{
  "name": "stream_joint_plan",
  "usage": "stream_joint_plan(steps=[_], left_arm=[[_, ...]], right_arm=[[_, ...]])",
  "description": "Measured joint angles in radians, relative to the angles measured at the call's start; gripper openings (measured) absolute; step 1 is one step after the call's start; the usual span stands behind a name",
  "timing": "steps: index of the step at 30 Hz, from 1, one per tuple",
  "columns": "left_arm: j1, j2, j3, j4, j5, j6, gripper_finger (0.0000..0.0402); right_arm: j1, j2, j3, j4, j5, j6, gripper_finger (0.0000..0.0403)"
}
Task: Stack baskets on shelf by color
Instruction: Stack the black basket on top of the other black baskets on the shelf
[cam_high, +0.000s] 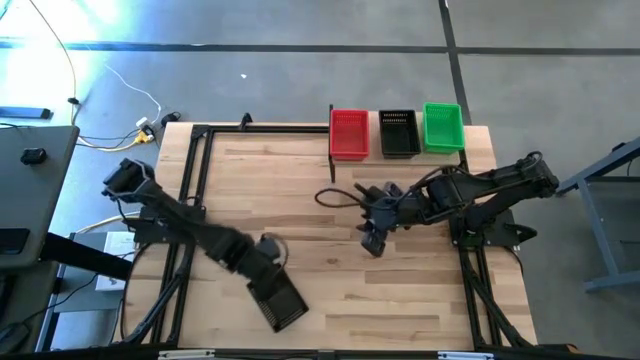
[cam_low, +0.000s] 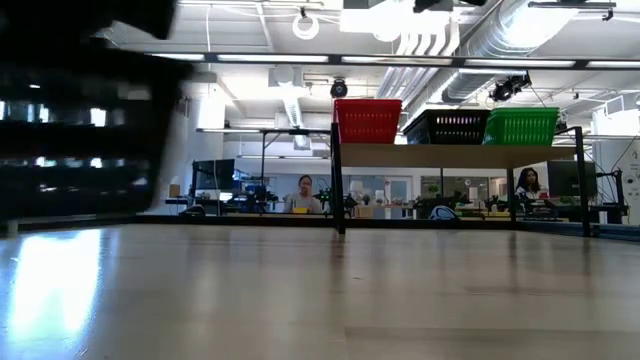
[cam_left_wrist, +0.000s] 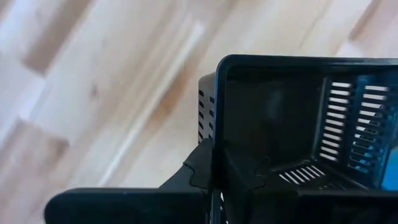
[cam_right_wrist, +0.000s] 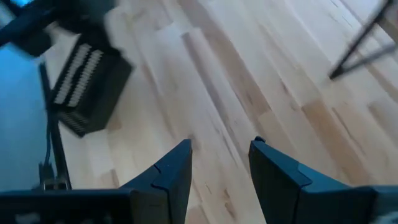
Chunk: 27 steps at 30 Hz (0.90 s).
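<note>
Left tool (cam_high: 268, 278) clamped on black perforated plastic basket's (cam_high: 279, 303) wall at 7 o'clock on wood-plank surface (cam_high: 330, 290), right tool (cam_high: 370, 240) partly open holding nothing mid-surface, raised light-wood shelf (cam_low: 450, 155) at 1 o'clock.

We see a large open lab or workshop hall: behind the shelf (cam_low: 450, 155) run exposed ceiling ducts (cam_low: 470, 35), strip lights, and workbenches where people (cam_low: 304, 195) sit.
</note>
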<state>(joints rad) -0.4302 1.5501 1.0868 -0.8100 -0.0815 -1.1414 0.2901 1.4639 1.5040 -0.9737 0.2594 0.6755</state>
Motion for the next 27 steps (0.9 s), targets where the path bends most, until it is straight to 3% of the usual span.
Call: stream_joint_plan(steps=[7,17,27], left_arm=[[0.197,0.000,0.046,0.000,0.051,0.143,0.0004],[0.452,0.000,0.050,0.000,0.139,0.203,0.0004],[0.580,0.000,0.065,0.022,0.187,0.225,0.0004]], right_arm=[[0.000,0.000,0.000,0.074,-0.093,-0.320,0.0144],[-0.002,0.000,0.000,0.146,-0.167,-0.724,0.0144],[-0.019,0.032,0.000,0.217,-0.179,-1.058,0.0144]])
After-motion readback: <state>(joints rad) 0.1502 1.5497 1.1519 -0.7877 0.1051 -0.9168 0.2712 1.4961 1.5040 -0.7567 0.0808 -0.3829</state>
